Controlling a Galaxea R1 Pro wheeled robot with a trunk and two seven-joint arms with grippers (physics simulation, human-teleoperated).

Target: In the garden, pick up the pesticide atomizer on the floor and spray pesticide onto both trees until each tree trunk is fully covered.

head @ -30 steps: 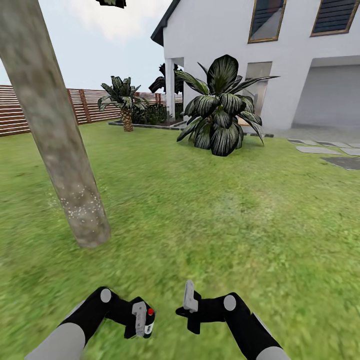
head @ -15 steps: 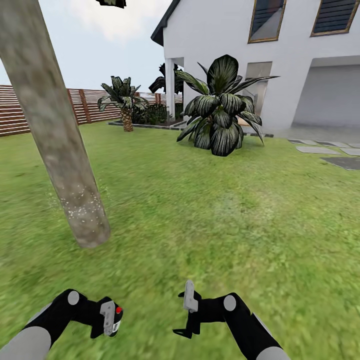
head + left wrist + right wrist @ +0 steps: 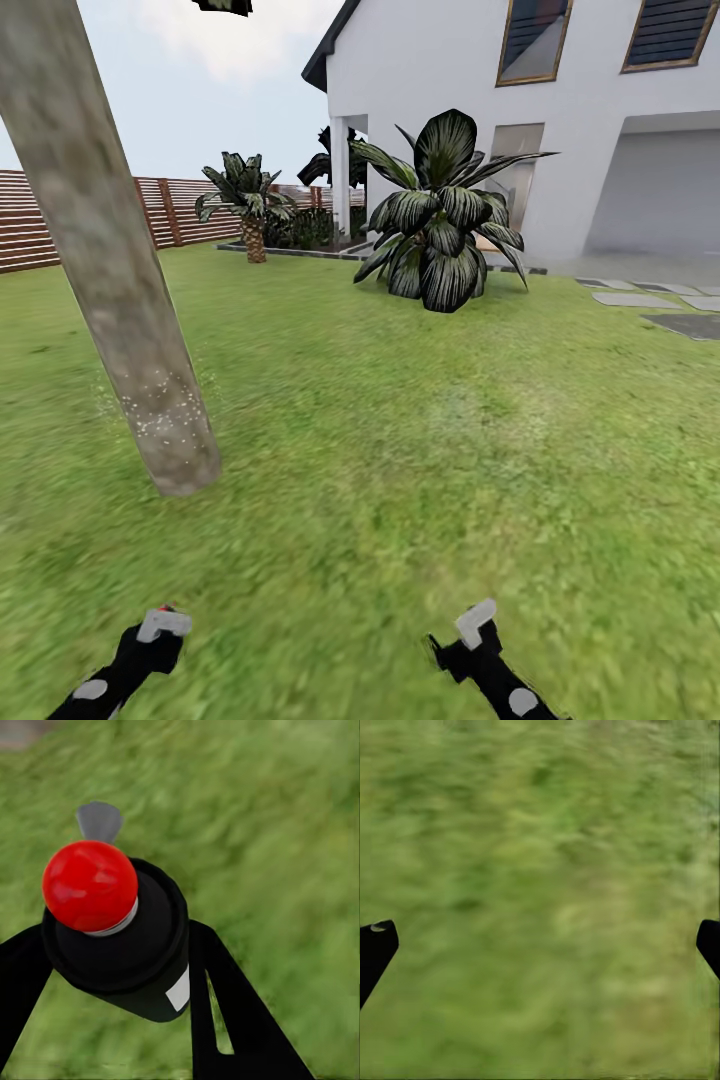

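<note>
- The left pincer point(image 3: 127, 967) was closed around the atomizer point(image 3: 120, 937), a rigid, light-looking black can with a red knob point(image 3: 90, 885).
- It looked smooth and possibly slippery, best gripped mid-body.
- The right pincer point(image 3: 540, 945) was wide open over the lawn point(image 3: 450, 420).
- The tree trunk point(image 3: 120, 300) stood near.

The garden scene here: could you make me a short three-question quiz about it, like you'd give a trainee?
1. True or false: the left end effector is shut on the pesticide atomizer.
2. Multiple choice: pale specks on the tree trunk sit (A) near its base, (B) along its whole height, (C) nowhere.
3. Fill in: the right end effector hangs open over bare ____.

Key
1. True: the black can with the red cap sits between the left fingers.
2. A: the specks band the trunk low down; higher up it looks bare.
3. Grass: the lawn lies between the wide-apart fingertips.
</note>
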